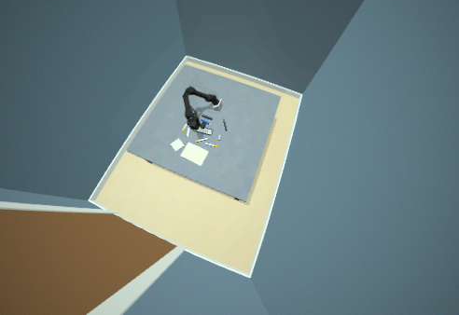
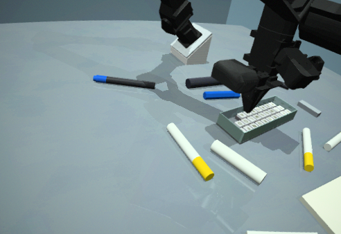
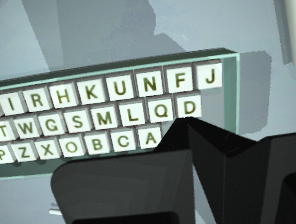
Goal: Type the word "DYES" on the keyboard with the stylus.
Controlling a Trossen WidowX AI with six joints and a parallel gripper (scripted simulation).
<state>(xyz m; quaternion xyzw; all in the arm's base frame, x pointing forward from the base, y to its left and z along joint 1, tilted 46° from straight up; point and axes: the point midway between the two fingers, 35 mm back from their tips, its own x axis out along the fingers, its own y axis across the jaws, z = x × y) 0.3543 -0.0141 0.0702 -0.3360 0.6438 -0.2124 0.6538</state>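
Note:
The keyboard (image 1: 205, 131) (image 2: 229, 127) (image 3: 231, 100) is a shallow green-grey tray of white lettered keys. The D key (image 3: 189, 107) is at the right end of the middle row and the S key (image 3: 77, 120) is further left in that row. Y and E are outside the wrist view. The blue stylus (image 1: 205, 122) (image 2: 221, 95) lies on the desk behind the keyboard; its right end is hidden by the gripper in the exterior view. My gripper (image 2: 248, 111) (image 3: 184, 125) is shut and empty, pointing down, its tips just below the D key in the wrist view. Contact cannot be told.
A black marker with a blue end (image 2: 129, 82) and a dark cylinder (image 2: 201, 82) lie behind. White-and-yellow markers (image 2: 184, 142) (image 2: 307, 144), a white cylinder (image 2: 238, 161), a grey bar (image 2: 309, 108) and a pale pad (image 1: 194, 154) lie around the keyboard. The arm's base stands on a white block (image 2: 198, 55).

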